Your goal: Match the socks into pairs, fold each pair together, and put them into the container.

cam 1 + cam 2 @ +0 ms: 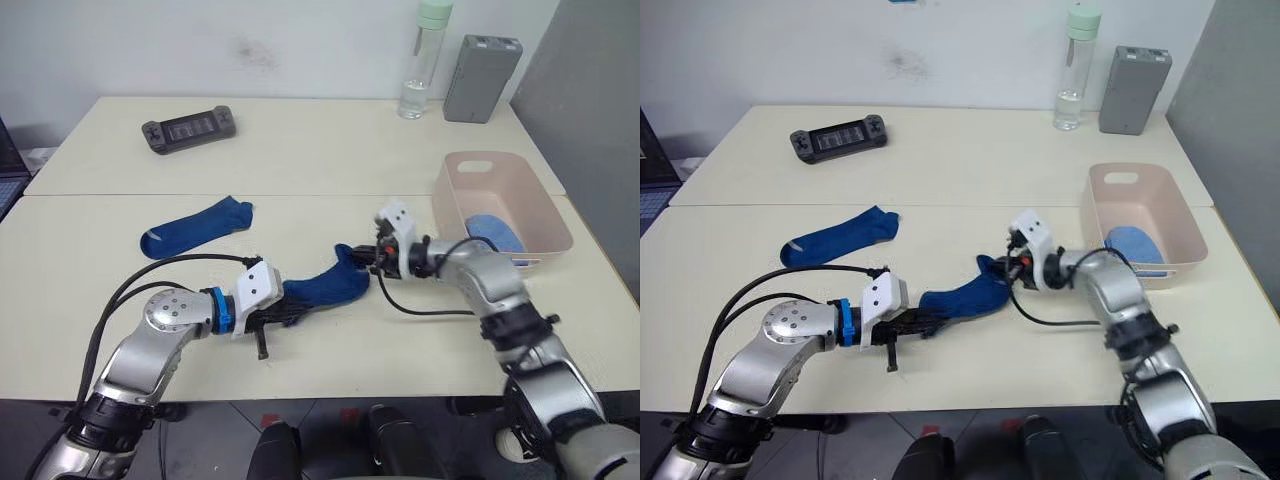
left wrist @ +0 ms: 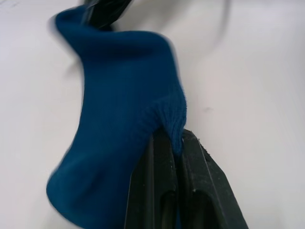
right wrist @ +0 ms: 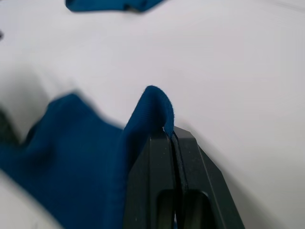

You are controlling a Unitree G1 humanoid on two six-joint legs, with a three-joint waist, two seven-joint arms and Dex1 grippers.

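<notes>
Navy fabric stretched between both arms: the held navy sock (image 1: 325, 288) hangs just over the table (image 1: 330, 150), pinched at each end. The left gripper (image 2: 174, 143) is clenched on one edge of it, a ridge of knit squeezed up between the two black fingers (image 2: 152, 191). The right gripper (image 3: 170, 136) is clamped on the opposite edge, a fold of cloth standing above its closed tips. From the head camera both sets of fingertips are buried in the fabric and hard to separate from it.

Over on the robot's left lies the second navy sock (image 1: 197, 228), flat on the table and well apart from the held one; a corner of it is cut off at the edge of the right wrist view.

The pink container (image 1: 500, 205) sits at the right edge of the table, just beyond the right arm. Light blue socks (image 1: 493, 232) rest inside it against the near wall; how many is hard to say, since the bin's rim and the arm cover part of them.

Farther back: a black handheld controller (image 1: 190, 128), a clear bottle with a pale green cap (image 1: 421, 60), and a grey box (image 1: 483, 78) just beside it. A black cable (image 1: 420, 310) loops under the right forearm.
</notes>
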